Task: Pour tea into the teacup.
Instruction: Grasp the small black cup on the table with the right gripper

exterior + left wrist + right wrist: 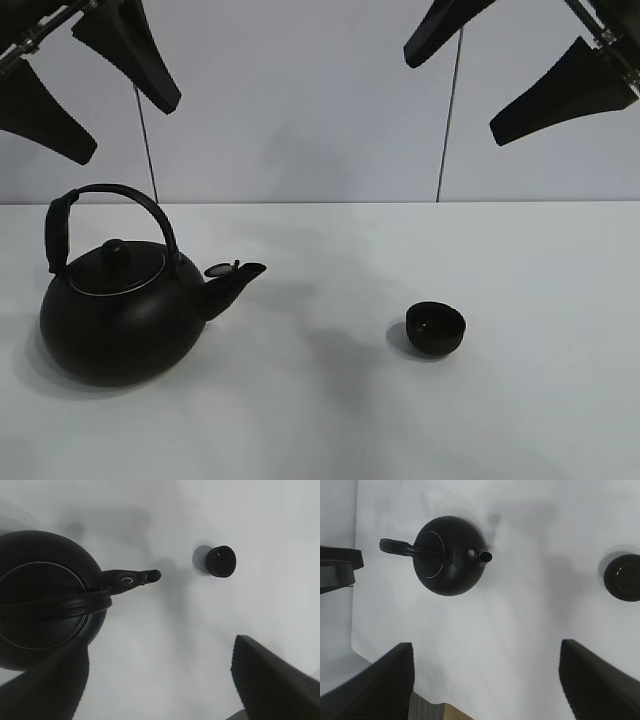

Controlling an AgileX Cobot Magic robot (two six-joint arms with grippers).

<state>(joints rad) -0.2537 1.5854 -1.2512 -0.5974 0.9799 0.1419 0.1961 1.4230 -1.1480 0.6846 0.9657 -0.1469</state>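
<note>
Two round black things stand on the smooth white table: a bulbous kettle with an arched handle, knobbed lid and short spout, and the small bowl-shaped teacup, glossy inside, well apart from the kettle on its spout side. High above the kettle hangs the left gripper, and the right gripper hangs farther out past the spout, both with wedge-shaped ribbed fingers spread wide and holding nothing.

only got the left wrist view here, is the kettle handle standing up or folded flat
Observer: Standing up. The high camera shows the handle arched over the kettle.
Operator: where's the right gripper
Observer: The right gripper hangs open and empty, up high, well above the teacup.
Operator: lid on?
Observer: Yes, the lid is seated, and its knob sits under the handle's arch.
</note>
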